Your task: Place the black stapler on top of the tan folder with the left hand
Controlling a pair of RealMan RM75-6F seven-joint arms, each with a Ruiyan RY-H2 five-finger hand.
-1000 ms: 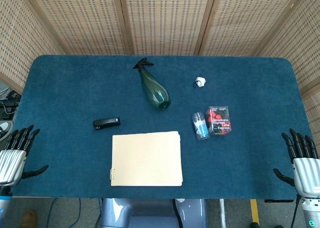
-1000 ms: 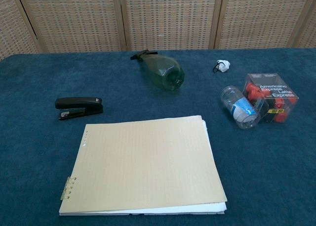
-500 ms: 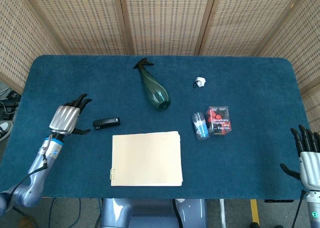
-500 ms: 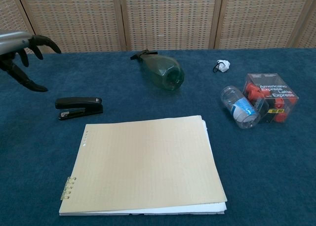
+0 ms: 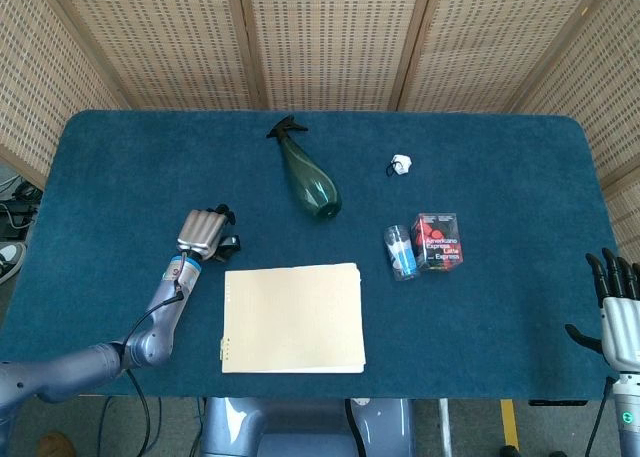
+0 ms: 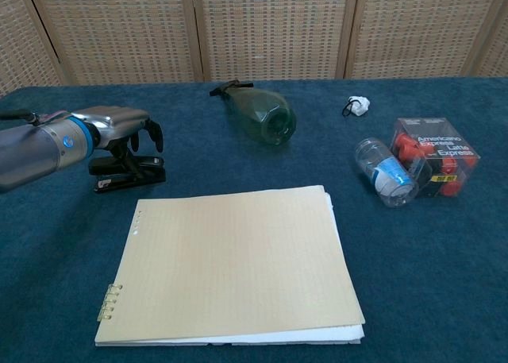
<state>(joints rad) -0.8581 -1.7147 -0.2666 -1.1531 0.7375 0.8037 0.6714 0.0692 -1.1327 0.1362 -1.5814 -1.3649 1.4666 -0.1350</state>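
Just left of the tan folder (image 6: 234,264) on the table (image 5: 500,157), my left robot hand (image 6: 119,129) arches over the black stapler (image 6: 127,176), fingers curled but grip unclear, so closing off-centre could skid it away.

Lying on the desk (image 5: 120,157): one black stapler (image 6: 127,175), one tan folder (image 6: 230,264), one green spray bottle (image 6: 258,113), one clear cup (image 6: 385,172), one clear box (image 6: 435,155), one small white object (image 6: 356,106); two hands showing, left hand (image 6: 119,125) and right hand (image 5: 620,312).
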